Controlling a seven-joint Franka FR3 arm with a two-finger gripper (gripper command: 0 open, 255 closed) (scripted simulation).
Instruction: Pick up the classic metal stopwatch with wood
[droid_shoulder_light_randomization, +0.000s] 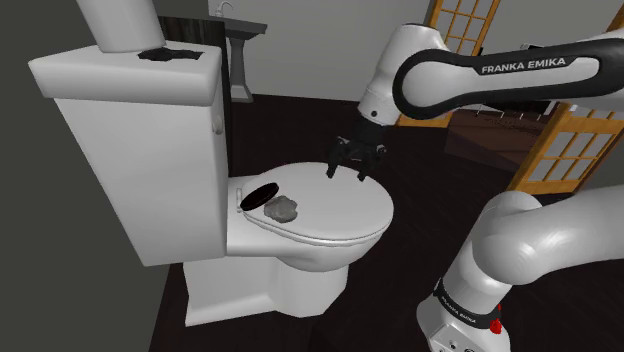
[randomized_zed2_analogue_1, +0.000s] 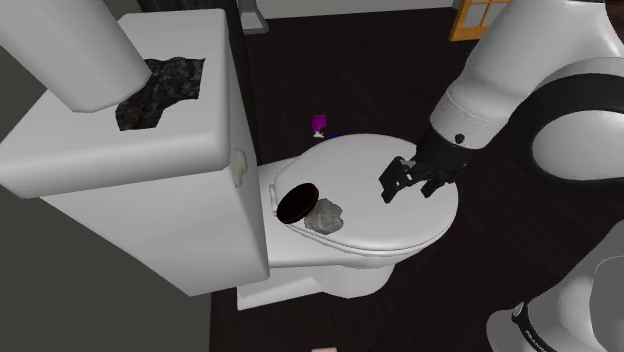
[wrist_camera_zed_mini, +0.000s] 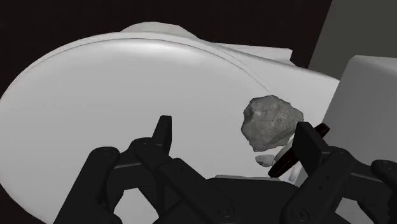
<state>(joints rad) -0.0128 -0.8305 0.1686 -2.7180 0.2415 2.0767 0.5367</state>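
The pincer (droid_shoulder_light_randomization: 346, 172) hangs open above the front half of a closed toilet lid (droid_shoulder_light_randomization: 340, 215), its two black fingers (wrist_camera_zed_mini: 164, 130) standing well apart with nothing between them and nothing in hold. Further back on the lid, toward the tank (droid_shoulder_light_randomization: 130, 110), lie two things just beside each other: a lumpy grey stone-like piece (droid_shoulder_light_randomization: 282, 208) and, closer to the tank, a flat round black disc (droid_shoulder_light_randomization: 262, 192). By its round flat shape I take the disc to be the stopwatch, though neither metal nor wood shows on it and no dial or crown can be made out, so this is a guess. The task looks barely begun: the pincer is apart from both things and above the lid, so what is left is to travel back toward the tank, come down, close on the right thing and lift it. In the wrist view the grey lump (wrist_camera_zed_mini: 272, 121) sits just ahead of one finger, while the disc is seen edge-on as a thin dark strip (wrist_camera_zed_mini: 323, 130) largely covered by that finger; a small pale scrap (wrist_camera_zed_mini: 263, 160) under the lump is too unclear to name. On top of the tank lies a dark crumpled thing (randomized_zed2_analogue_1: 155, 90), also unclear.
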